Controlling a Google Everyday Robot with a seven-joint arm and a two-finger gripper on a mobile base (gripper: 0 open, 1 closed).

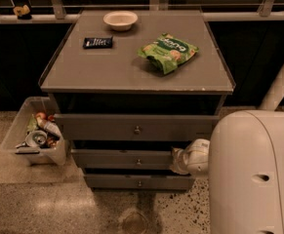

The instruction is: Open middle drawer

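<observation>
The grey cabinet [131, 77] has three drawer fronts, stepped narrower toward the floor. The middle drawer [117, 159] is the mid-sized front, with a small round metal knob [138, 162] at its centre. It stands out a little less than the top front [102, 127] above it. My white arm [251, 174] fills the lower right. The gripper [181, 161] is at the end of the arm, right at the right end of the middle drawer front, well to the right of the knob.
On the cabinet top lie a green snack bag [168, 51], a white bowl [120, 19] and a dark bar [98, 42]. A clear bin of trash [34, 135] stands on the floor to the left. The narrowest drawer front [136, 182] is lowest.
</observation>
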